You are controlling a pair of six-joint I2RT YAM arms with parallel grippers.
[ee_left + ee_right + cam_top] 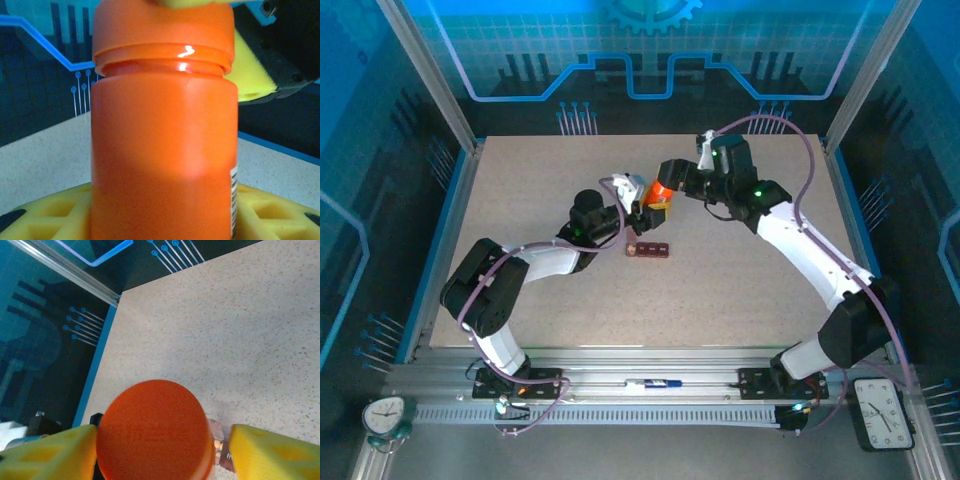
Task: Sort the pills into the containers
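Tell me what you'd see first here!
The bright orange bottle stands out, up over the middle of the table, with the left gripper clamped on its body. The right gripper brackets its cap. Just in front, the small dark containers lie on the table.

Orange bottle [162,150], dark red-brown containers [650,250]

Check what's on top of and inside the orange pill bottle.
On top of the orange pill bottle is its orange cap, flanked by the right gripper's yellow fingers. The left gripper grips the body. The contents are hidden by the opaque wall and the cap.
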